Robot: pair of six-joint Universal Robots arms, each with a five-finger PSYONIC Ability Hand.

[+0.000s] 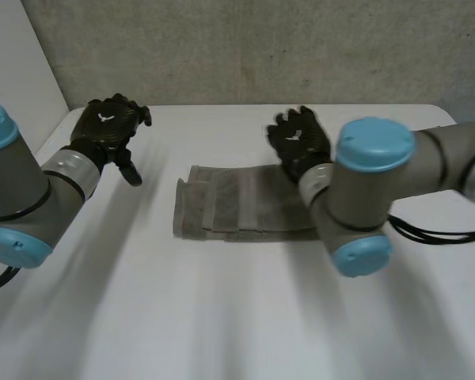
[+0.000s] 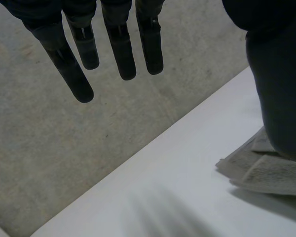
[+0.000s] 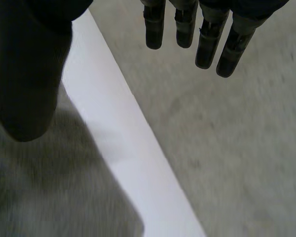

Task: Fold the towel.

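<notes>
I see the white table (image 1: 222,317) taking up most of the head view, with a rough grey concrete wall (image 1: 245,47) rising behind its far edge. The two grey arms with light-blue caps reach in from either side: the left arm (image 1: 24,198) along the table's left side, and the right arm (image 1: 380,182) bent across the right end of the cloth.

The grey-brown terry towel (image 1: 237,207) lies flat near the middle of the table. It is already folded into a long band running left to right, and layered edges show at its left end. In the left wrist view, that layered end (image 2: 269,173) sits on the table just beside the thumb.

My left hand (image 1: 107,127) hangs above the table's far left area, well apart from the towel. Its fingers (image 2: 121,54) are straight and slightly fanned, the thumb is held off to one side, and nothing is in its grasp.

My right hand (image 1: 301,142) is over the far edge of the towel towards its right end. Its fingers (image 3: 207,44) are straight and side by side, pointing out past the table edge, and the thumb stands clear of them above the cloth. It grips nothing. Its palm does not touch the towel.
</notes>
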